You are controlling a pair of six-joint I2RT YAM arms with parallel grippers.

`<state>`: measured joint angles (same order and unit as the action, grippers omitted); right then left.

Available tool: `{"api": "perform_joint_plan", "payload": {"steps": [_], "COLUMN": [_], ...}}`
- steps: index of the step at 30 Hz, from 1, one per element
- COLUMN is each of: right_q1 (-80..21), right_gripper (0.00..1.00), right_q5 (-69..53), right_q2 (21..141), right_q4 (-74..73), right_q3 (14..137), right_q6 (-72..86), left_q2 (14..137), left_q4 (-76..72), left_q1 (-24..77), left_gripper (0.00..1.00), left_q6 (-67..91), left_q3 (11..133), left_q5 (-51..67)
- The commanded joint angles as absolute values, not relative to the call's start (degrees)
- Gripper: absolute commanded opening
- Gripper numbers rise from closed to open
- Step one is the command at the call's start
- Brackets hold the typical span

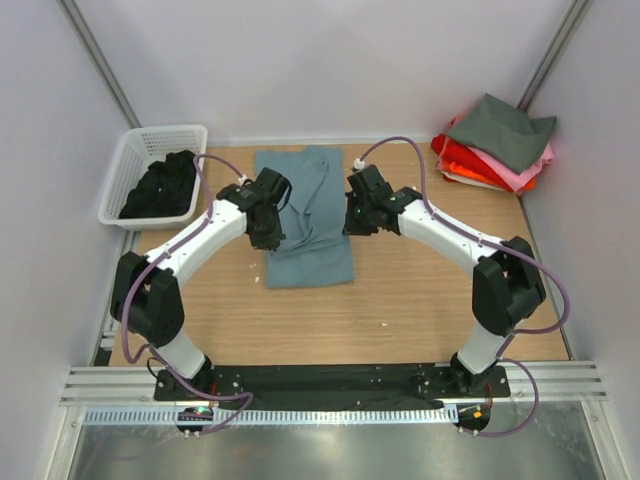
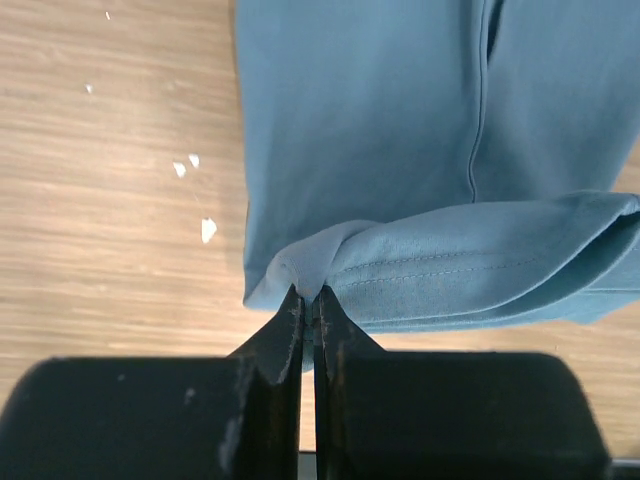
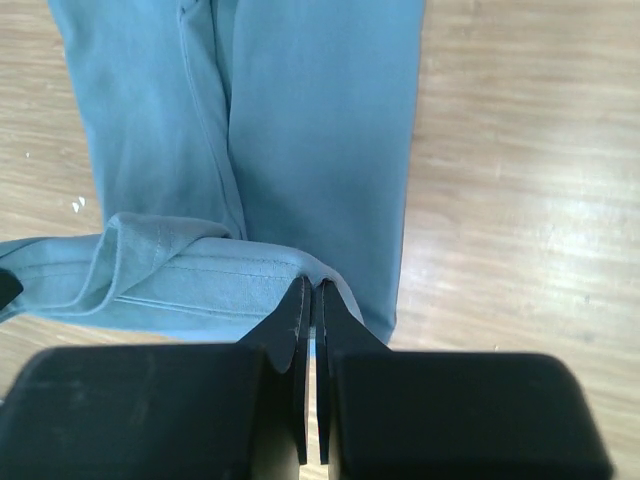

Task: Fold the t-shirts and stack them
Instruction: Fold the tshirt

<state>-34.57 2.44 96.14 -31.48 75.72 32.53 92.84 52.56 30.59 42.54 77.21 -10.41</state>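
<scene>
White links [image 1: 195,240], black joints [image 1: 150,300], purple cables [image 1: 392,139], dark left pincer [image 2: 308,295], right pincer [image 3: 310,288], perhaps green light [image 1: 357,211].

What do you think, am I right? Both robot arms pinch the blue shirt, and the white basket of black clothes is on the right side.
Not quite. The white basket of black clothes is on the left side, as the top external view shows. The left end effector and right end effector do both pinch the blue-grey t-shirt.

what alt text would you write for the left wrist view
The left fingers, closed, pinch the folded-over hem corner of a blue-grey t-shirt that lies flat on a wooden table. A few white specks dot the wood left of the cloth.
</scene>
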Motion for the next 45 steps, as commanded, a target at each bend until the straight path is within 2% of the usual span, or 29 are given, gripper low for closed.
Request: {"api": "perform_joint_plan", "payload": {"steps": [1, 26, 29, 31, 32, 34, 35, 36, 38, 40, 42, 43, 45], "right_q1": [-33.0, -26.2, -25.1, -23.9, -23.6, -22.2, -21.6, -20.9, -19.4, -19.0, -18.9, -18.9, -18.9], "right_gripper": [0.01, 0.01, 0.02, 0.11, 0.37, 0.67, 0.70, 0.71, 0.72, 0.73, 0.73, 0.73, 0.73], "right_q5": [0.7, -3.7, -4.1, -5.2, -5.7, -6.8, -7.3, -8.0, -9.1, -9.1, -9.4, -10.4, -13.5], "right_q2": [99.0, 122.7, 126.0, 127.7, 129.4, 130.9, 131.9, 132.2, 131.6, 128.0, 122.1, 120.0, 113.4], "right_q4": [-32.1, -36.3, -37.0, -37.2, -37.8, -38.8, -39.9, -40.4, -41.5, -41.0, -39.5, -37.4, -33.9], "right_q3": [81.7, 107.0, 110.8, 114.2, 115.6, 120.6, 122.2, 123.8, 126.5, 123.8, 118.8, 112.0, 103.8], "right_q6": [28.4, 23.3, 22.9, 22.5, 22.0, 21.5, 21.2, 21.2, 21.1, 20.7, 20.6, 21.0, 23.4], "left_q2": [94.5, 118.9, 123.0, 125.2, 127.3, 129.5, 131.2, 131.7, 131.9, 129.5, 124.7, 122.7, 115.8], "left_q4": [52.6, 57.7, 59.2, 60.1, 61.1, 62.7, 64.8, 66.0, 68.9, 69.6, 69.3, 67.8, 64.9], "left_q1": [27.5, 19.6, 18.3, 17.2, 17.0, 15.8, 15.4, 14.5, 13.7, 13.0, 12.9, 12.9, 12.9], "left_gripper": [0.00, 0.00, 0.04, 0.09, 0.22, 0.44, 0.59, 0.61, 0.66, 0.67, 0.70, 0.70, 0.71], "left_q6": [38.2, 33.9, 34.1, 34.0, 33.8, 33.5, 33.6, 33.6, 33.7, 33.6, 33.4, 33.4, 33.7], "left_q3": [81.7, 107.2, 111.4, 113.7, 116.2, 119.4, 123.0, 125.0, 129.3, 129.9, 127.0, 124.9, 115.3], "left_q5": [-9.0, -6.8, -6.5, -5.7, -5.5, -5.3, -5.6, -5.9, -6.8, -9.3, -10.9, -11.2, -11.0]}}
